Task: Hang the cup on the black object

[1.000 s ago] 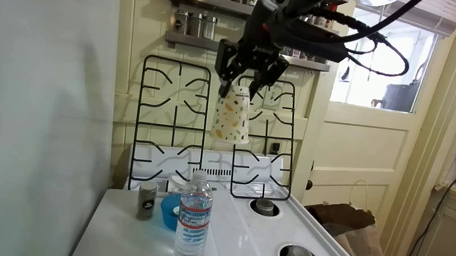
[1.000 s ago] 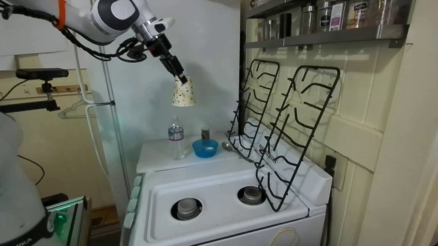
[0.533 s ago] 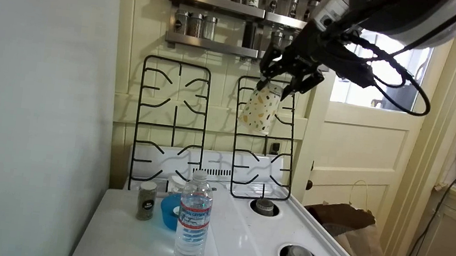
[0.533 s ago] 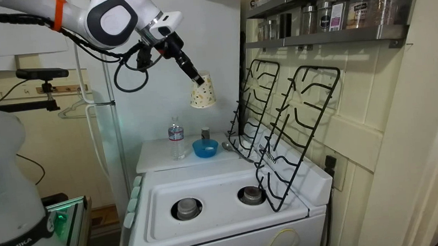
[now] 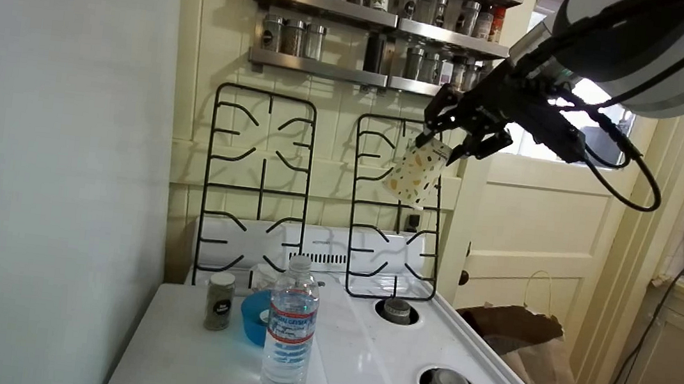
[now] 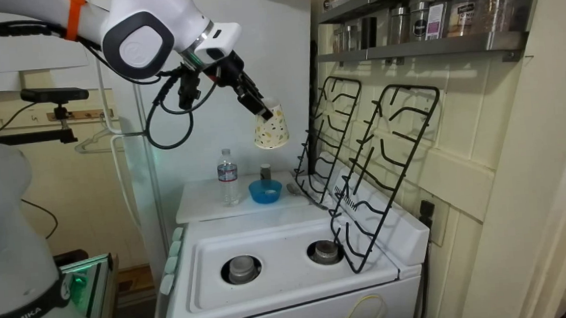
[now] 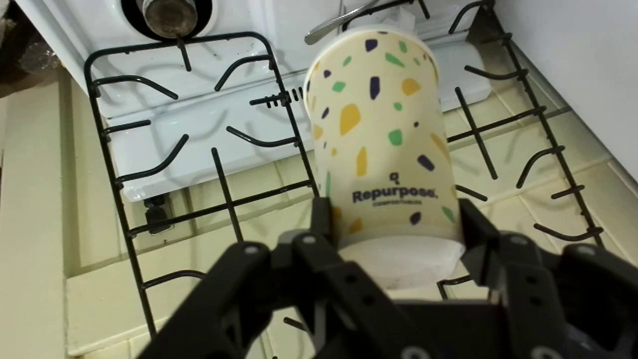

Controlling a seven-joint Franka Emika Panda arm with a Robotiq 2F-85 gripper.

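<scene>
Repurpose paper cup [image 7: 384, 134] in mid-air, apart from the right-hand stove grate [image 5: 379, 203].
The Robotiq gripper [image 5: 439, 149] pinches its base; its long axis runs outward from the fingers [image 7: 322, 217], tilted, rim lower. Reaching the grate likely means moving farther toward the cream wall [image 6: 472, 127].

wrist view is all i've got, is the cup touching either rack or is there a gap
Observer: There's a gap: in an exterior view the cup shows apart from both black racks.
Operator: ok, anything standing lower down that i cant see
Observer: Yes, a water bottle stands upright, shown in both exterior views.
</scene>
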